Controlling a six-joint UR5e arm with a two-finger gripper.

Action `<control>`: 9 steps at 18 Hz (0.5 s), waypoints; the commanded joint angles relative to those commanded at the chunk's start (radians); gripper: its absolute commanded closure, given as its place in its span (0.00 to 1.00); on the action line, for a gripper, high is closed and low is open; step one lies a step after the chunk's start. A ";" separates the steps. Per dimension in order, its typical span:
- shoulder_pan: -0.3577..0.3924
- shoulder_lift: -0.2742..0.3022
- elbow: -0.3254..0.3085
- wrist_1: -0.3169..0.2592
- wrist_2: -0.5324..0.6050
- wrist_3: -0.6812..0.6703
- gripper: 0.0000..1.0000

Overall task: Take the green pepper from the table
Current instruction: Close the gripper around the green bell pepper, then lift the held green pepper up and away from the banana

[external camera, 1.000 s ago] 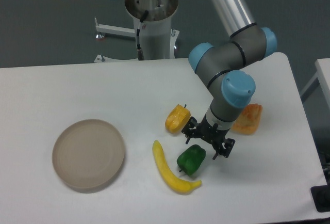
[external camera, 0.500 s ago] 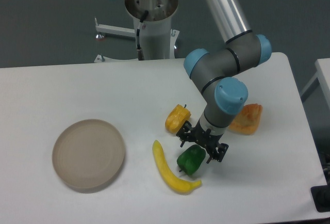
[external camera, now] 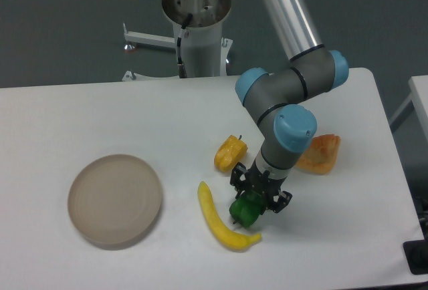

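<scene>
White tabletop (external camera: 80, 109) is occupied by the green pepper (external camera: 244, 212), lying beside a yellow banana (external camera: 223, 223); the tool (external camera: 257, 194) is lowered onto it, fingers spread around its top.

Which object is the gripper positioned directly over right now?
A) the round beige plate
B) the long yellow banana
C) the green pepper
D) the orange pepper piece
C: the gripper sits right on top of the green pepper, fingers on either side of it, while the plate, orange pepper piece and long yellow banana lie clear of it on the table.
</scene>
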State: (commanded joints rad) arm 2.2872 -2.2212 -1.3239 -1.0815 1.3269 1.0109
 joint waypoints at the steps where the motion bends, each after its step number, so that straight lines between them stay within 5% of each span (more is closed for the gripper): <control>1: 0.000 -0.002 0.005 0.000 0.002 0.000 0.53; 9: 0.060 0.031 0.077 -0.012 0.017 0.121 0.53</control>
State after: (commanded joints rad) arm 2.3469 -2.1906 -1.2471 -1.0937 1.3437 1.1317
